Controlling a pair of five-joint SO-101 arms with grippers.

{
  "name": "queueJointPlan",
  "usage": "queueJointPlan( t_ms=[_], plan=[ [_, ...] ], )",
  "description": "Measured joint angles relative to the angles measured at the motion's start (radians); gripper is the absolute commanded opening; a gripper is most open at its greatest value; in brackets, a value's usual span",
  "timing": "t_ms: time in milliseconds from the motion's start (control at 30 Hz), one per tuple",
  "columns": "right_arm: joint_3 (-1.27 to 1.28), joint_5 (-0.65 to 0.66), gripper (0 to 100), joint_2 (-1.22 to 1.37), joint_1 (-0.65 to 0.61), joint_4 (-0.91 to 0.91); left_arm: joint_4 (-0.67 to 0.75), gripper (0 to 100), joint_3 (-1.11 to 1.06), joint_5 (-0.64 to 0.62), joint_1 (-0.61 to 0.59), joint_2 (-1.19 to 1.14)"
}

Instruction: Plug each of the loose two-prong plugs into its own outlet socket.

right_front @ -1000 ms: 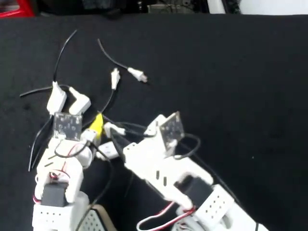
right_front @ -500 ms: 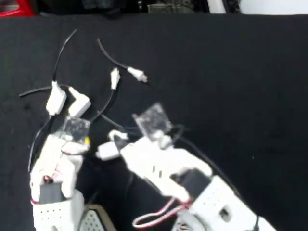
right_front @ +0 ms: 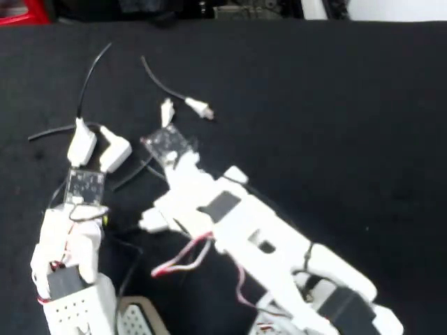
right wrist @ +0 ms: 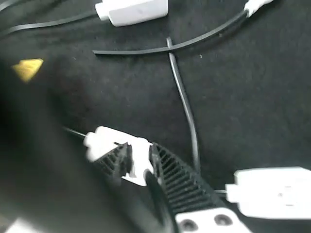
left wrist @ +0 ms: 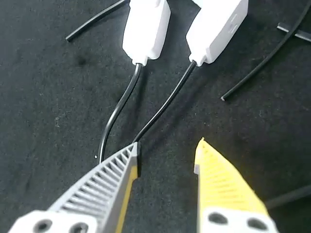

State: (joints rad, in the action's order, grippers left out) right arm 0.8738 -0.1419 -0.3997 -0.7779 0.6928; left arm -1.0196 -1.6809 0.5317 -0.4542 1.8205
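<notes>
Two white outlet sockets [right_front: 82, 143] [right_front: 114, 152] lie side by side at the left, black cables trailing toward me. My left gripper [left wrist: 167, 145] is open just short of them, its grey finger [left wrist: 114, 177] over one cable with its tip at the other, and its yellow finger [left wrist: 218, 179] clear of both. Two loose plugs [right_front: 166, 110] [right_front: 200, 108] lie farther back. My right arm [right_front: 209, 202] lies across the middle, with its wrist just right of the sockets. My right gripper [right wrist: 138, 150] is shut on a white plug [right wrist: 104, 138] just above the cloth.
A third white socket [right_front: 154, 222] lies between the arms, close to my right gripper [right wrist: 277, 191]. Black cables [right wrist: 182, 97] cross the cloth around both grippers. The black table's right half [right_front: 349, 125] is bare cloth.
My right arm has swung left and away from me, its wrist now near the two loose plugs. My left arm has shifted slightly left.
</notes>
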Motion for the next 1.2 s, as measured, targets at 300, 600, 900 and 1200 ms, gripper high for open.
queueJointPlan(
  t_ms=[300, 600, 900, 1200],
  plan=[
    [-0.049, 0.002, 1.2, 0.103, 0.041, -0.003, 0.0, 19, 0.0, 0.0, 0.0, 0.0],
    [-0.106, 0.002, 1.2, 0.117, 0.041, 0.098, 0.0, 19, 0.0, 0.0, 0.0, 0.0],
    [-0.106, -0.011, 1.2, 0.025, 0.08, 0.135, 0.0, 19, 0.0, 0.0, 0.0, 0.0],
    [-0.008, -0.15, 1.2, -0.054, 0.023, 0.138, 0.0, 19, 0.0, 0.0, 0.0, 0.0]
  ],
)
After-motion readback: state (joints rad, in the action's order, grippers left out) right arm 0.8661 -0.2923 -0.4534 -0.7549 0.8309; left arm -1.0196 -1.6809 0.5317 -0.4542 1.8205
